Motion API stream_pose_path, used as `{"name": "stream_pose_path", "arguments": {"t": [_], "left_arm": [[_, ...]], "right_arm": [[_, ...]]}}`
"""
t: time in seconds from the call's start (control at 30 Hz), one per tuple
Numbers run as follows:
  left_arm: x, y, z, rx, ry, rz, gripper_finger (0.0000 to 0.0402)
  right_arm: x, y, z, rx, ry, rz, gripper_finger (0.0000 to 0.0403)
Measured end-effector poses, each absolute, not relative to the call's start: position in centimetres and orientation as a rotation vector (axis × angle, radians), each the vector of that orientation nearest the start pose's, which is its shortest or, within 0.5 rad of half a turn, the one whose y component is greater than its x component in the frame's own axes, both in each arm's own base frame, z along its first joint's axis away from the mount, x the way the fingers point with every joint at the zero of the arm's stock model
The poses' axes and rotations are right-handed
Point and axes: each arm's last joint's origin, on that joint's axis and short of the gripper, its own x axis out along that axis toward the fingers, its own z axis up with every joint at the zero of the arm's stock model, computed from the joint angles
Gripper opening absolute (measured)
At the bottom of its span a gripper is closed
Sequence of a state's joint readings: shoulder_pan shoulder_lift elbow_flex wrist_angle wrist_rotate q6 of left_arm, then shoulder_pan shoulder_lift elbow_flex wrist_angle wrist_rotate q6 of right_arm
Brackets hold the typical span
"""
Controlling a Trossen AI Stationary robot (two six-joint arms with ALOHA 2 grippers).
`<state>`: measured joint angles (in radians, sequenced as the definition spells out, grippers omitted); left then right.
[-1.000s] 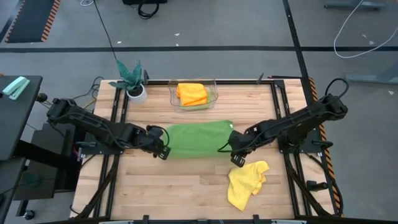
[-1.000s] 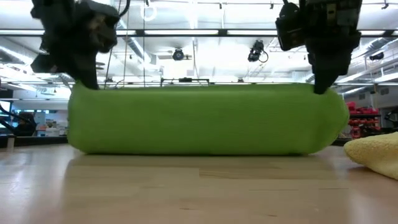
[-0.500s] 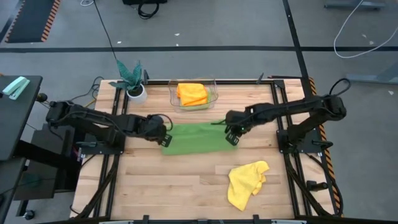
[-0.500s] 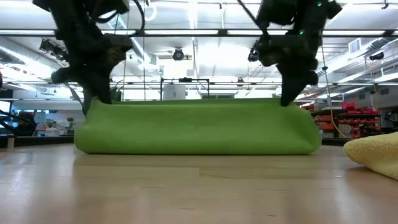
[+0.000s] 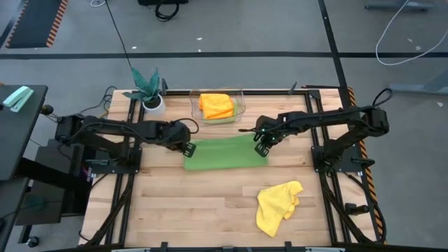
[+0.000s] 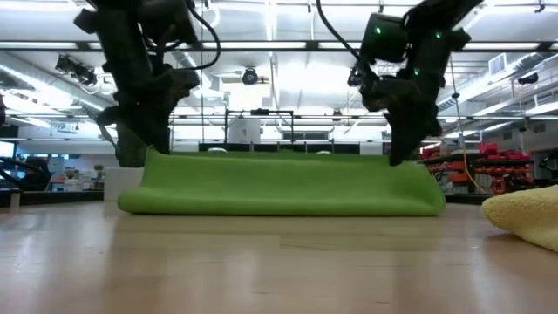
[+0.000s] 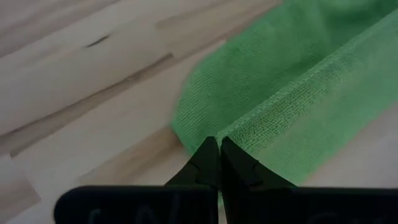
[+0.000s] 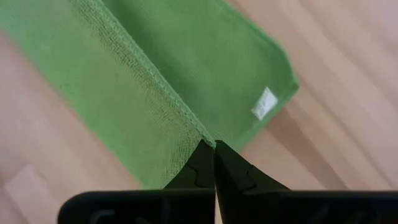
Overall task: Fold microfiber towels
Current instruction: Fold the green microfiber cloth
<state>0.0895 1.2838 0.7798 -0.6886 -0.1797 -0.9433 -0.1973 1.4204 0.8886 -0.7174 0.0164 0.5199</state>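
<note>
A green microfiber towel [image 5: 224, 152] lies mid-table, doubled over, with its rounded fold [image 6: 279, 205] along the near side. My left gripper [image 5: 187, 145] is shut on its far left corner and my right gripper [image 5: 262, 147] on its far right corner. In the low view both grippers, left [image 6: 144, 153] and right [image 6: 397, 157], come down onto the upper layer's ends. A yellow towel [image 5: 276, 206] lies crumpled near the front right. An orange towel [image 5: 215, 105] sits in the clear bin [image 5: 241, 105]. My left gripper pinches the upper layer's hemmed edge [image 7: 239, 134] at its left end between the two fingertips, slanting down from above. That corner is held just above the lower layer [image 7: 249, 68], which lies flat on the table. My right gripper pinches the hemmed edge [image 8: 186, 121] of the upper layer at its right end, fingers slanting down from above. The edge runs away from the fingertips over the lower layer, whose label corner [image 8: 266, 102] lies on the wood.
A plant in a white pot [image 5: 148, 87] stands at the far left corner, beside the bin. Bare wooden tabletop [image 5: 203, 210] stretches along the near side, left of the yellow towel. Black frame rails [image 5: 313, 126] run along both table sides.
Both grippers have gone toward the far edge and a little down, staying shut, carrying the towel's held edge with them. The towel, which stood as a tall raised loop, is being drawn over itself, its upper edge still held up off the table, its fold staying on the near side.
</note>
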Motion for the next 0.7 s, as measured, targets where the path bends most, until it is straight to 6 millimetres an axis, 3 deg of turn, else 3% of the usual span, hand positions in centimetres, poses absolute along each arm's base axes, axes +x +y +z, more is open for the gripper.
{"name": "stream_pose_path", "arguments": {"t": [0.2, 0.5, 0.7], "left_arm": [[23.6, 3.3, 18.5, -0.758, 1.028, 0.762, 0.0007], [24.4, 4.9, 16.3, -0.751, 1.078, 0.816, 0.0007], [24.5, 5.5, 16.0, -0.757, 1.074, 0.830, 0.0007]], "right_arm": [[24.0, -5.7, 18.1, 0.594, 1.160, -0.532, 0.0000], [23.8, -7.8, 17.9, 0.632, 1.099, -0.588, 0.0000], [24.1, -8.5, 16.5, 0.614, 1.153, -0.586, 0.0000]]}}
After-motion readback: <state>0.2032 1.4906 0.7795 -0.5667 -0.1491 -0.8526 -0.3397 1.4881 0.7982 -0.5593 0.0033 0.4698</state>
